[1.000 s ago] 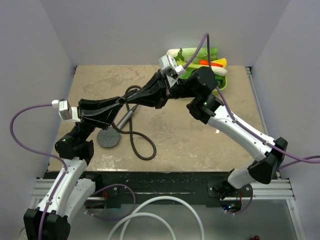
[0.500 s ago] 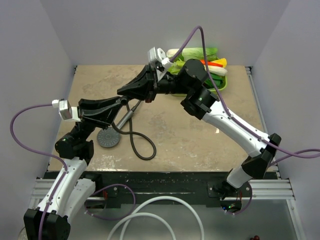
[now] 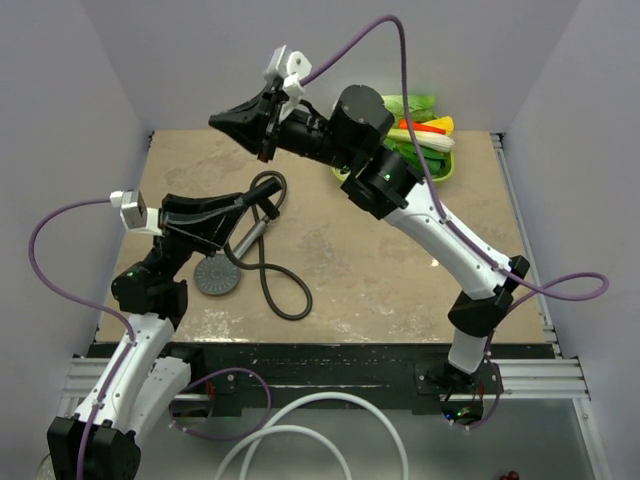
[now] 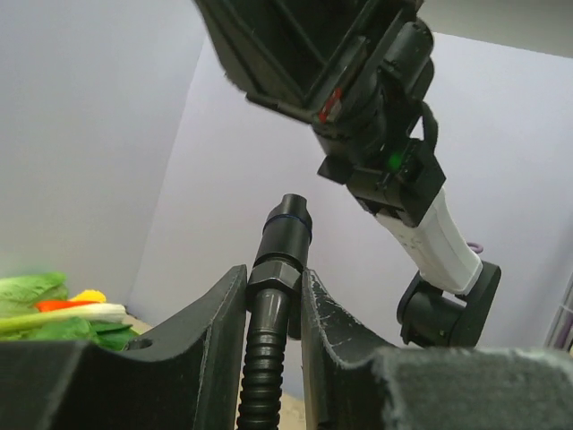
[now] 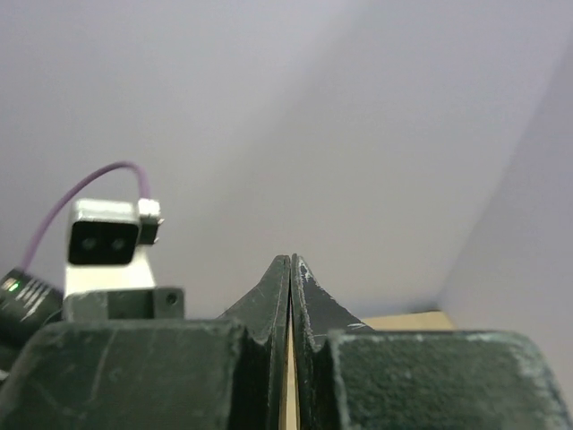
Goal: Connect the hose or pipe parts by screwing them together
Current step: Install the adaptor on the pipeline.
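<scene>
hose: we see the long thin black ribbed flexible hose (image 4: pixel 261 381), its end nut pinched between the left gripper's (image 4: pixel 273 279) narrowly parted jaws, with a black fitting on it beyond them | head: dark grey hand shower head with round disc face (image 3: pixel 217 277) lies below those jaws, apart from the held end | right gripper (image 5: pixel 291 269): jaws pressed together, empty, well above | progress: we judge the black fitting is still being screwed onto the held end.

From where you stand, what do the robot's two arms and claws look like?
The left arm and right arm have white shells between black rounded joints with small green lights. The left gripper and right gripper are black, wedge-shaped and two-fingered. A white camera box sits at each wrist, trailing a thin purple cable.
</scene>
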You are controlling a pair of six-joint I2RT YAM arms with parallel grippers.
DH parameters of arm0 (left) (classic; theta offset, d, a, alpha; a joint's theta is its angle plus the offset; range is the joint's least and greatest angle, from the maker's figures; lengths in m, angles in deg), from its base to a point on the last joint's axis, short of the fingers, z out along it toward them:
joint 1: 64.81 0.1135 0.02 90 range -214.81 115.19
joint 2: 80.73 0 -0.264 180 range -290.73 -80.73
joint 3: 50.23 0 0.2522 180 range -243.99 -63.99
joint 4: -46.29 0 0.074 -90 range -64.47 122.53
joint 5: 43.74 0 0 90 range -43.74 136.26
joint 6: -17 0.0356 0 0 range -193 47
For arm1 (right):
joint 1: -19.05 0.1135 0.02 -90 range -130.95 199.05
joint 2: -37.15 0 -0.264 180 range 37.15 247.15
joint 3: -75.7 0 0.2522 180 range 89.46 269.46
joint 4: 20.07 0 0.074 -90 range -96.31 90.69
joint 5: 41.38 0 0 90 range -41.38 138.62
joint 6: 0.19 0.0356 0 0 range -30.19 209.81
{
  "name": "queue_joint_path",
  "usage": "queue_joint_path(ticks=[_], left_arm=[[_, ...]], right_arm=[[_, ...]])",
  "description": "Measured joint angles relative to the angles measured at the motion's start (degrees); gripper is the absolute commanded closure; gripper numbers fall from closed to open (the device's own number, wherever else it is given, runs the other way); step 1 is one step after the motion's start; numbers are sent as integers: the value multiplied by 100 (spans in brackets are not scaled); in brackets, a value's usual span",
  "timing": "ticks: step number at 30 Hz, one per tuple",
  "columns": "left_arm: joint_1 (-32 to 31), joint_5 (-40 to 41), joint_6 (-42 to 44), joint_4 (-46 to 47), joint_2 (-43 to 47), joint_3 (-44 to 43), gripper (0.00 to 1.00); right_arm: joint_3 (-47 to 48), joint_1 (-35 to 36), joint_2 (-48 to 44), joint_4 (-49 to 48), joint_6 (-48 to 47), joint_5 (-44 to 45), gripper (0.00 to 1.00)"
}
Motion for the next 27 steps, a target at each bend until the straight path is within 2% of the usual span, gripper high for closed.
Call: queue_joint_path(ticks=[3, 6, 9, 12, 16, 20, 27], left_arm=[[-2, -9, -323, -238, -52, 2, 100], [-2, -7, -603, -551, -133, 4, 100], [-2, 4, -715, -723, -160, 7, 100], [-2, 11, -741, -680, -157, 7, 100], [-2, 7, -743, -597, -151, 7, 100], [-2, 4, -743, -581, -116, 4, 100], [-2, 7, -741, -568, -92, 0, 100]], right_arm=[[216, -4, -57, 205, -343, 584, 90], [-162, -28, -481, 308, -767, 1255, 91], [-1257, -175, -1327, 308, -1075, 1829, 97], [-2618, -619, -2264, 149, -1062, 2166, 100], [-3821, -1110, -2830, -20, -861, 2461, 100], [-4304, -1169, -2629, -221, -485, 2223, 100], [-4535, -1281, -1961, -883, 358, 780, 100]])
